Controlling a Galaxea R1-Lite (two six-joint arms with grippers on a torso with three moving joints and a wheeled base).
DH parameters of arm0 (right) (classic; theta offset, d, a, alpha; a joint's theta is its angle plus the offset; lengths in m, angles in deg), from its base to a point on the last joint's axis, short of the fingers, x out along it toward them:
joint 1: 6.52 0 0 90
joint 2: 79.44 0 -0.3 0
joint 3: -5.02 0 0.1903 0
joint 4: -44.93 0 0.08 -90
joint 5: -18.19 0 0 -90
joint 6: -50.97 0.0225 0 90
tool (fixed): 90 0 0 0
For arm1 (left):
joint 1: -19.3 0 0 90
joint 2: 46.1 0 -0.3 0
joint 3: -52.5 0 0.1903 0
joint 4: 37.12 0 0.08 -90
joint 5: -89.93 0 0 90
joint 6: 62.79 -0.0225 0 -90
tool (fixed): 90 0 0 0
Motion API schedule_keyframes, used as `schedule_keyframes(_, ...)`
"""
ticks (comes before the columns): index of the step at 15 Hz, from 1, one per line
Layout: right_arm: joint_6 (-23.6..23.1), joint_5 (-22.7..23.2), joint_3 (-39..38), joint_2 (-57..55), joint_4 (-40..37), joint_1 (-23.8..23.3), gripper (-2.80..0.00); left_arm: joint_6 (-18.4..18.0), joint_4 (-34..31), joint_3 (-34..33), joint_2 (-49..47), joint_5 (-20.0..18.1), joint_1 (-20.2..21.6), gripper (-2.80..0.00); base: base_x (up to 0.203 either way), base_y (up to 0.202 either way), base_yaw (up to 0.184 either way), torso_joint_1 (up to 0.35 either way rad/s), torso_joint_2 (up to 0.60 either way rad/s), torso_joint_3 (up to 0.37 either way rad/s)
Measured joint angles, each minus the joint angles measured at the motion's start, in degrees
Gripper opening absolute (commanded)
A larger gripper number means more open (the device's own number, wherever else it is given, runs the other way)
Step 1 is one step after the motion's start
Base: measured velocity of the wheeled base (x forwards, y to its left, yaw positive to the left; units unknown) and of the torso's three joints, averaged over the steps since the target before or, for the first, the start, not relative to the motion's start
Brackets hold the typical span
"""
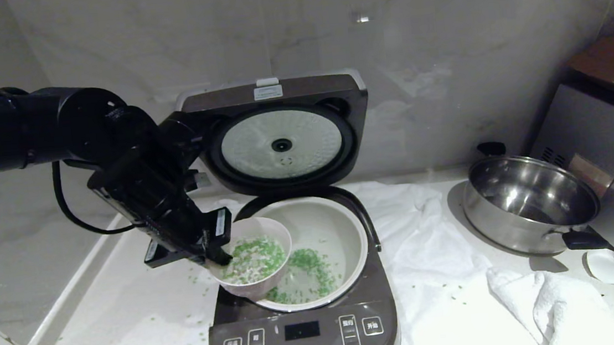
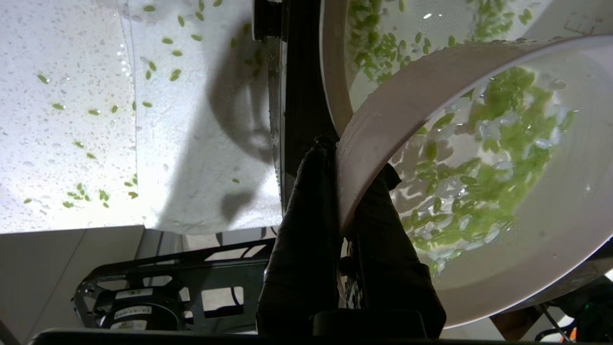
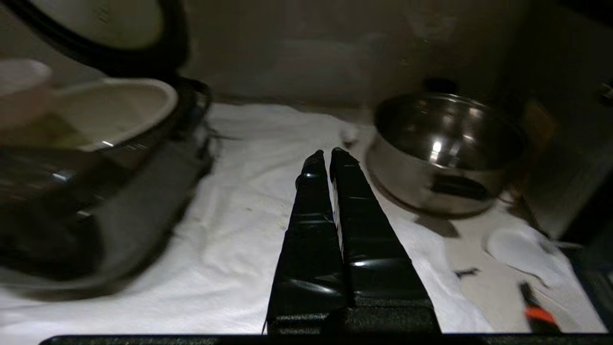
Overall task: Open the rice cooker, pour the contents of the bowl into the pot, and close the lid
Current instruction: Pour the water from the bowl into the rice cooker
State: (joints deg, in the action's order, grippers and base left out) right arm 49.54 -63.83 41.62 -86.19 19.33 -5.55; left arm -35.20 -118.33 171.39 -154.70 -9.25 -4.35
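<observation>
Half done: lid (image 1: pixel 280 136) up, left claw (image 1: pixel 215 256) clamped on tipped bowl (image 1: pixel 254 263), some greens (image 1: pixel 310 275) in pot (image 1: pixel 340 231), maybe half left. Right claw (image 3: pixel 330 155) pressed together, moving.

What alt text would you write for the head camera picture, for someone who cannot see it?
The left gripper tips a pink bowl of green bits over the pale pot of an open rice cooker, lid upright. A steel pan sits to the right.
</observation>
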Motion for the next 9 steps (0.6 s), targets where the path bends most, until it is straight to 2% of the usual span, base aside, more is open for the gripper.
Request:
schedule_keyframes(3, 5.12, 5.51, 11.94, -13.8, 0.59, 3.03, -2.8, 0.01, -0.01, 0.0, 0.75, -0.02, -0.13, -2.8, 0.0, 0.0, 0.0, 0.0, 0.0, 0.0)
schedule_keyframes(9, 8.25, 16.66, 32.48, -48.82, 7.94, 9.75, -2.8, 0.02, -0.15, 0.37, 1.83, 0.04, -0.89, -2.8, 0.0, 0.0, 0.0, 0.0, 0.0, 0.0)
